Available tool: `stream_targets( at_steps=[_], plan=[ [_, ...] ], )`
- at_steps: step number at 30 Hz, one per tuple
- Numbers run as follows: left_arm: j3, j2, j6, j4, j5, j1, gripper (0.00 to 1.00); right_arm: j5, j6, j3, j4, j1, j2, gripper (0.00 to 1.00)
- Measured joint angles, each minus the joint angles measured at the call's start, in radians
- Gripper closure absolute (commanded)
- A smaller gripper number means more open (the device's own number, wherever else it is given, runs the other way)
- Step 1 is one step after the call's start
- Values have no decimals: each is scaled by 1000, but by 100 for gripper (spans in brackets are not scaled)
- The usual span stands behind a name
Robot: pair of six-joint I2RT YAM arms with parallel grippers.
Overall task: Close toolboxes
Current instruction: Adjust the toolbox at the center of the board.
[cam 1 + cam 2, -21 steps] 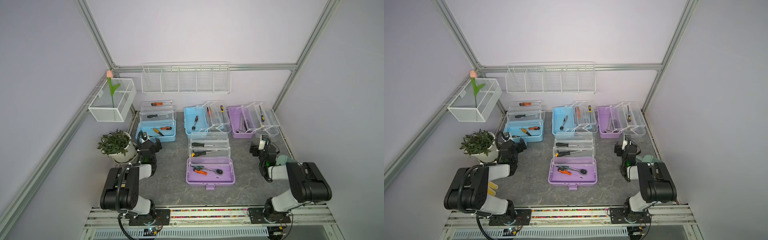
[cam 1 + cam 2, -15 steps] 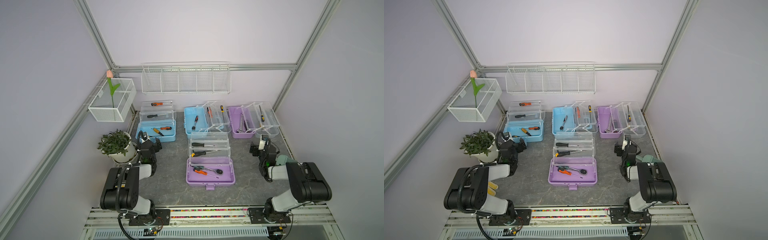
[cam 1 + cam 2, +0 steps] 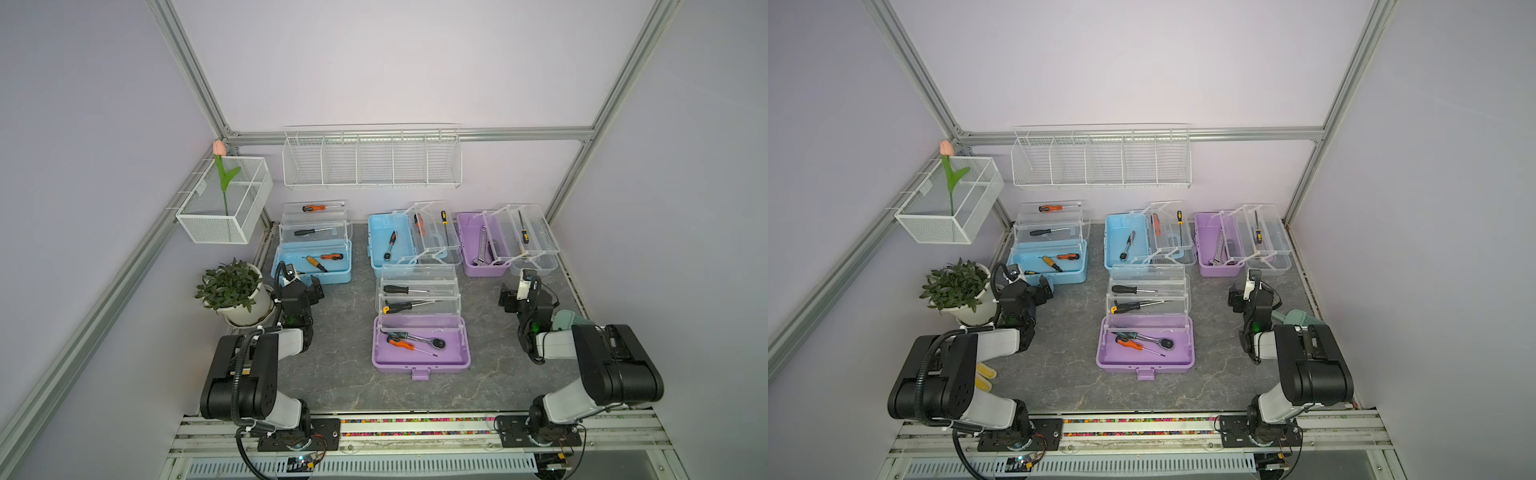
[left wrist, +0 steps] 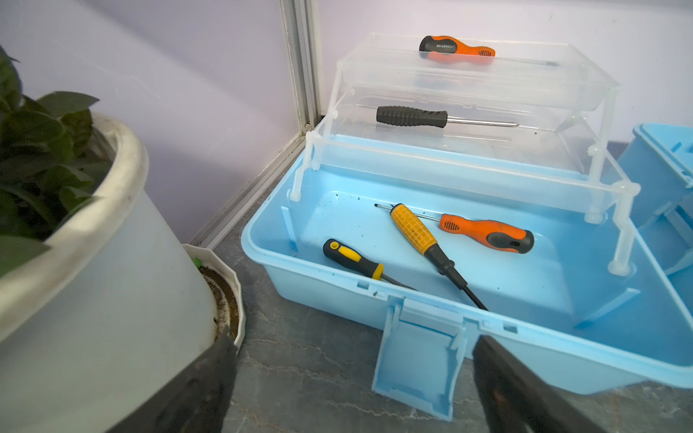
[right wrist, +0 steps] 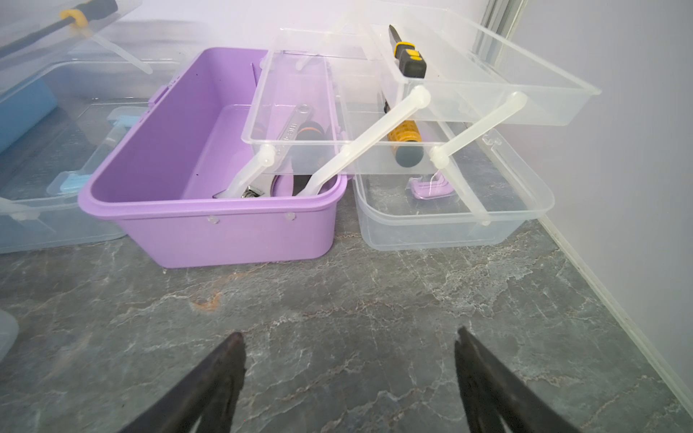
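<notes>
Four toolboxes stand open on the grey floor, trays fanned out with tools inside: a light-blue one (image 3: 311, 270) at the back left, a second light-blue one (image 3: 388, 249), a purple one (image 3: 478, 249) at the back right, and a purple one (image 3: 419, 353) in front. My left gripper (image 4: 354, 343) is open, just short of the back-left box's front wall (image 4: 562, 356), its hanging latch (image 4: 412, 360) between the fingers' line. My right gripper (image 5: 348, 335) is open over bare floor, short of the purple box (image 5: 232, 240) and its clear lid (image 5: 450, 225).
A potted plant (image 3: 235, 291) in a white pot (image 4: 93, 262) stands close beside the left gripper. White wire baskets hang on the back wall (image 3: 372, 166) and the left wall (image 3: 226, 208). A pale green object (image 3: 569, 320) lies by the right arm.
</notes>
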State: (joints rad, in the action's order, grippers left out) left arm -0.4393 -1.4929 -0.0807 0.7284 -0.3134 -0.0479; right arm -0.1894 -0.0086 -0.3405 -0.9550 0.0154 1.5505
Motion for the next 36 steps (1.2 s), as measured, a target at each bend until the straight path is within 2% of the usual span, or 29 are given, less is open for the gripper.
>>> stream_targets(
  at_steps=[5, 7, 10, 13, 15, 19, 23, 27, 31, 36],
  plan=[
    [1, 0, 5, 4, 3, 0, 0, -4, 0, -1, 9, 2, -3, 11],
    [3, 19, 20, -11, 21, -1, 0, -14, 0, -11, 84, 9, -48, 12],
    [-40, 142, 24, -212, 44, -16, 0, -12, 12, -85, 314, 26, -188, 12],
    [-162, 280, -16, -444, 60, -53, 0, 5, 52, -210, 548, 55, -318, 12],
    [-241, 374, -55, -578, 74, -108, 0, 43, 94, -291, 704, 79, -373, 12],
    [-290, 503, -138, -768, 156, -246, 3, 174, 172, -405, 956, 134, -416, 12],
    [-283, 530, -217, -943, 260, -389, 6, 339, 243, -518, 1168, 186, -355, 10],
    [-239, 534, -303, -1040, 386, -507, 7, 424, 284, -616, 1257, 262, -259, 9],
    [-168, 557, -376, -1064, 488, -555, 8, 471, 309, -694, 1303, 325, -169, 9],
    [-42, 567, -482, -1009, 584, -616, 8, 473, 313, -832, 1353, 383, -10, 8]
  ],
)
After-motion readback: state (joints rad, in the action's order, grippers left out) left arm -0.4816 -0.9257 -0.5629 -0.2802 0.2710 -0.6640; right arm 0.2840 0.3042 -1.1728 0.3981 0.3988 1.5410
